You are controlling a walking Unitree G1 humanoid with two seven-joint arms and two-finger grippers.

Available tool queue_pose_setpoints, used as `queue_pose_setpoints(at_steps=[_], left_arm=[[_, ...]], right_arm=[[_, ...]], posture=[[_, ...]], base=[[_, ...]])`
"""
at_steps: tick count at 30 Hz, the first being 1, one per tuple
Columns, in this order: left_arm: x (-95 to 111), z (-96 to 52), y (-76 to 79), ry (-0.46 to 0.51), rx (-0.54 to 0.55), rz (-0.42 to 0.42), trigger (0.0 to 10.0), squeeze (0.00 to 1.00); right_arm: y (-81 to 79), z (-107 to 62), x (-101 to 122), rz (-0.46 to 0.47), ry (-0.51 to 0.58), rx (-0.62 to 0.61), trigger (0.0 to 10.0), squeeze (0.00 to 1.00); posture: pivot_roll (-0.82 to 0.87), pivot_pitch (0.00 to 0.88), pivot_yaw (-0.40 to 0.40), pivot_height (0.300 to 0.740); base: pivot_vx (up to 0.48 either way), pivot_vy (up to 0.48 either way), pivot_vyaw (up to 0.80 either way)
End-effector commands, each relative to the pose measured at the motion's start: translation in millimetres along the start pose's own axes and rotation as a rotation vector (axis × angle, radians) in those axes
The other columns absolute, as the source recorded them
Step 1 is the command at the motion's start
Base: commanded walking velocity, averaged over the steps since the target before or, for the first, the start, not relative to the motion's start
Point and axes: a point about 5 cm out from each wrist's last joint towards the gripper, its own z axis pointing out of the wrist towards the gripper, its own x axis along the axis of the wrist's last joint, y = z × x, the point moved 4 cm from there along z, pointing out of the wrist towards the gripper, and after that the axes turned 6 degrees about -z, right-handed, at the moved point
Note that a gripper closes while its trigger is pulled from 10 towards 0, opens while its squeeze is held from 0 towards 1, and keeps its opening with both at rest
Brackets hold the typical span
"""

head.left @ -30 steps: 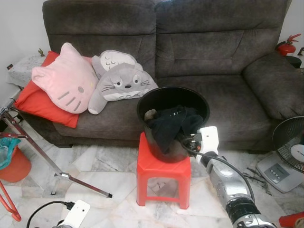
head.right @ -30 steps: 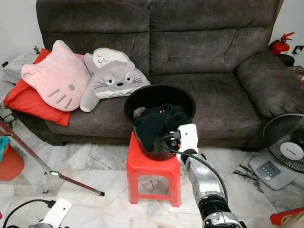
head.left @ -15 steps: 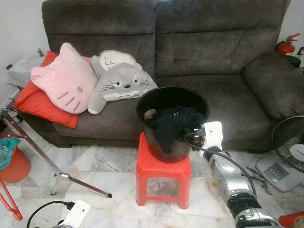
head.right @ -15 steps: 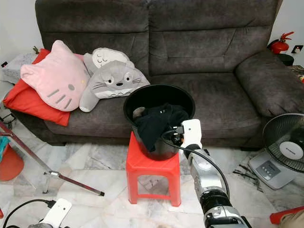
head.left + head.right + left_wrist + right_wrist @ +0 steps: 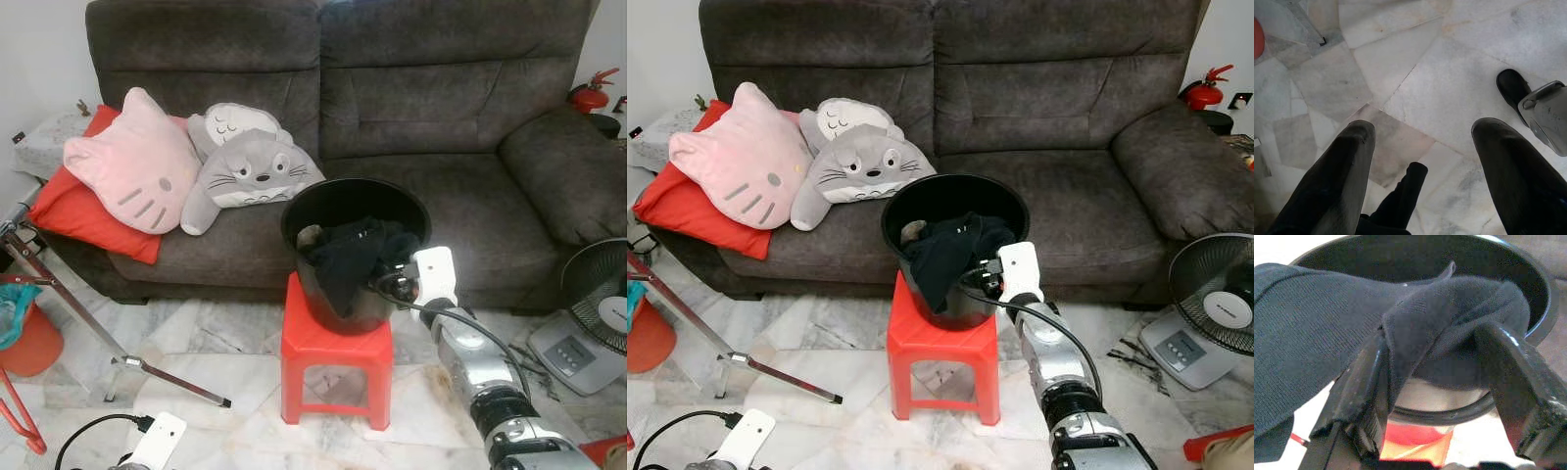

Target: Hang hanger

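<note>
A black bucket (image 5: 333, 201) stands on a red plastic stool (image 5: 333, 345) in front of the sofa. A black cloth (image 5: 351, 257) lies in the bucket and droops over its near rim. My right gripper (image 5: 388, 285) reaches to that rim from the right. In the right wrist view its fingers (image 5: 1364, 391) stand open on either side of a fold of the black cloth (image 5: 1317, 328), with the bucket's rim (image 5: 1542, 289) behind. My left gripper (image 5: 1422, 129) hangs open over the marble floor, at the lower left of the eye views.
A dark grey sofa (image 5: 431, 108) carries a pink cat cushion (image 5: 132, 162), a grey plush (image 5: 250, 171) and a red pillow (image 5: 69, 211). Tripod legs (image 5: 118, 357) and an orange bin (image 5: 29, 343) stand left. A floor fan (image 5: 600, 294) stands right.
My right gripper has edged up and in towards the bucket's rim and the cloth. The left arm has not moved.
</note>
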Motion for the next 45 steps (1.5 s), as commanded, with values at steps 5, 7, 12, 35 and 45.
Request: queue_pose_setpoints(at_steps=[5, 7, 12, 35, 45], left_arm=[[-3.5, -0.1, 0.7, -0.008, 0.000, 0.008, 10.0, 0.00], [-3.5, -0.1, 0.9, -0.008, 0.000, 0.008, 10.0, 0.00], [-3.5, -0.1, 0.9, -0.007, 0.000, 0.010, 10.0, 0.00], [-3.4, -0.1, 1.4, -0.006, -0.003, 0.015, 10.0, 0.00], [-3.3, -0.1, 1.5, -0.005, -0.005, 0.020, 10.0, 0.00]], right_arm=[[-2.7, 4.4, 7.1, -0.077, 0.008, 0.023, 10.0, 0.00], [-1.5, 4.9, 7.7, -0.114, 0.005, 0.018, 10.0, 0.00], [-1.2, 5.4, 7.4, -0.129, 0.001, 0.018, 10.0, 0.00], [0.6, 7.8, 9.6, -0.205, -0.002, 0.023, 0.0, 0.00], [-0.1, 8.4, 8.6, -0.205, -0.006, 0.022, 0.0, 0.00]], posture=[[-0.21, 0.000, 0.070, 0.740], [-0.21, 0.000, 0.070, 0.740], [-0.22, 0.000, 0.072, 0.740], [-0.22, 0.000, 0.071, 0.740], [-0.22, 0.000, 0.072, 0.740]], base=[[0.000, 0.000, 0.00], [0.000, 0.000, 0.00], [0.000, 0.000, 0.00], [0.000, 0.000, 0.00], [0.000, 0.000, 0.00]])
